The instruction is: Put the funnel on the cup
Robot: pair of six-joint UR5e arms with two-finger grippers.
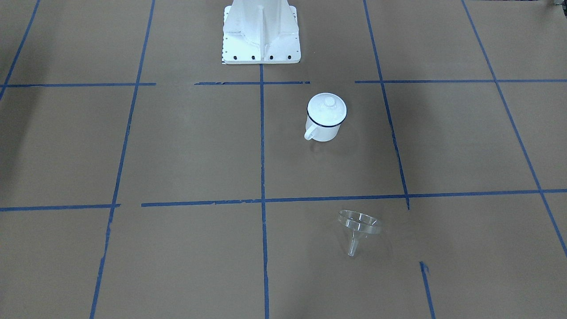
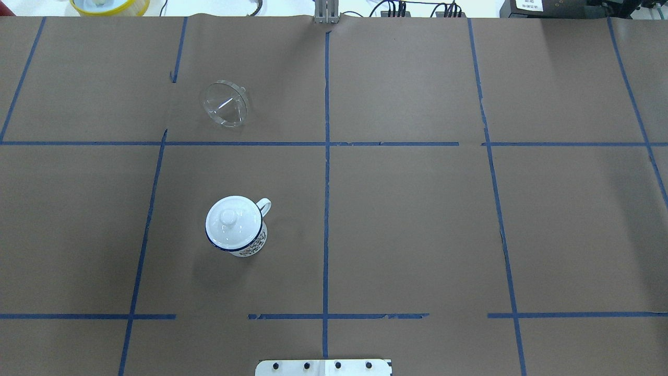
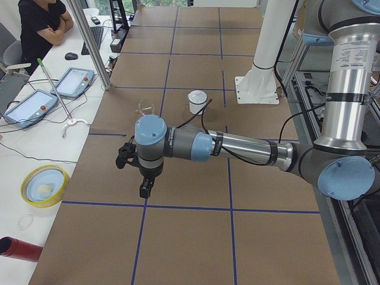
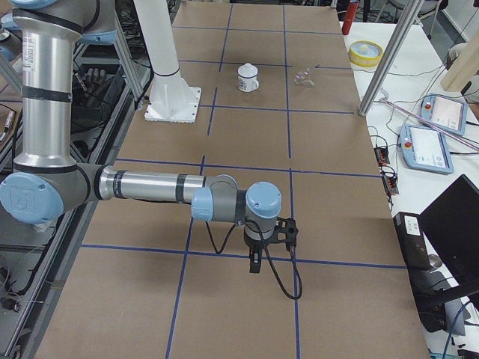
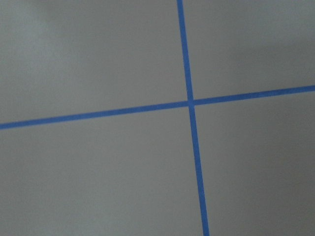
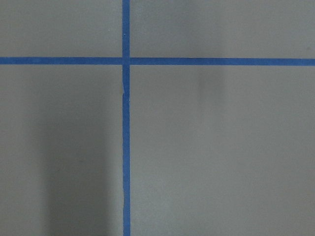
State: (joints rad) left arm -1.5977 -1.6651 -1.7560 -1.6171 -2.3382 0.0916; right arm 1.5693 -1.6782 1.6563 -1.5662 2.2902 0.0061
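Note:
The cup (image 1: 325,127) is a white enamel mug with a dark blue rim and stands upright with a round white knobbed lid (image 1: 327,108) on it. It also shows in the overhead view (image 2: 246,244). The clear funnel (image 1: 358,224) lies tilted on its side on the brown paper, apart from the cup, farther from the robot base (image 2: 225,103). My left gripper (image 3: 144,189) shows only in the exterior left view, far from both things. My right gripper (image 4: 254,263) shows only in the exterior right view. Both are open.
The white robot pedestal (image 1: 261,33) stands behind the cup. A yellow bowl (image 3: 43,185), a red cylinder (image 3: 18,249), control tablets (image 3: 71,82), metal posts (image 3: 89,41) and a seated person (image 3: 41,24) are on the side bench beyond the table's far edge.

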